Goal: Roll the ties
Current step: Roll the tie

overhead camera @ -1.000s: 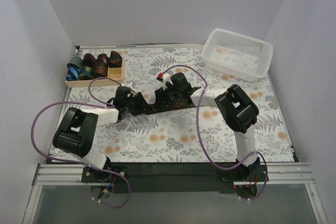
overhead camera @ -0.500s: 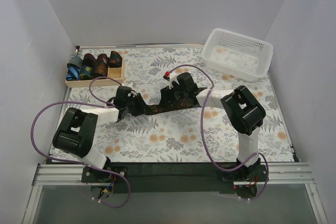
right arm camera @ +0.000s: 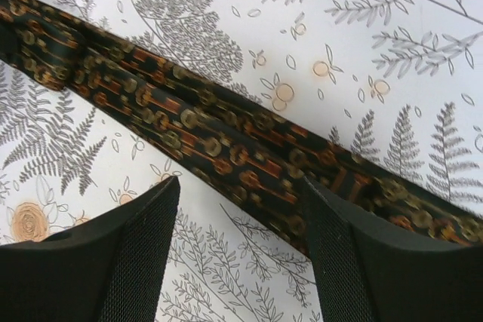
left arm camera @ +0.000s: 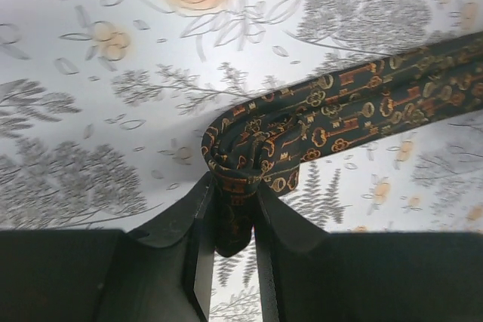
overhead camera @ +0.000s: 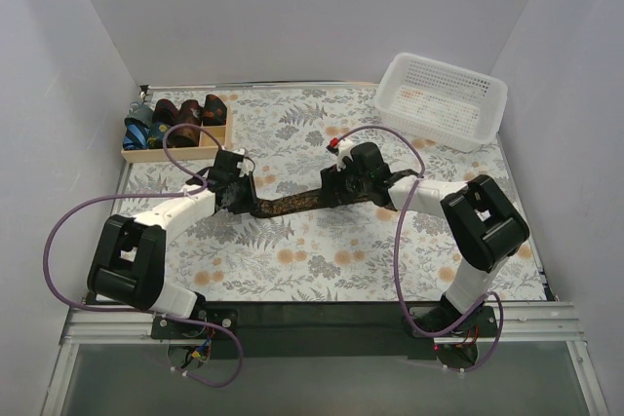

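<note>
A dark brown-black tie [overhead camera: 292,204] with small orange key-like motifs lies stretched across the middle of the floral cloth. My left gripper [overhead camera: 237,200] is shut on its folded left end; in the left wrist view the fold [left arm camera: 249,148] is pinched between the jaws of that gripper [left arm camera: 230,216], and the band runs off to the upper right. My right gripper [overhead camera: 341,190] is at the tie's right part. In the right wrist view this gripper [right arm camera: 241,216] is open just above the tie [right arm camera: 226,148], which crosses diagonally; the right finger [right arm camera: 332,246] overlaps its lower edge.
A shallow wooden tray [overhead camera: 146,153] at the back left holds several rolled ties [overhead camera: 180,119]. A white mesh basket [overhead camera: 444,99] stands at the back right. Purple cables [overhead camera: 390,231] loop over the cloth by both arms.
My right gripper has moved right and the tie, still a straight band, has shifted a little left. My left arm has swung, still holding the left end.
</note>
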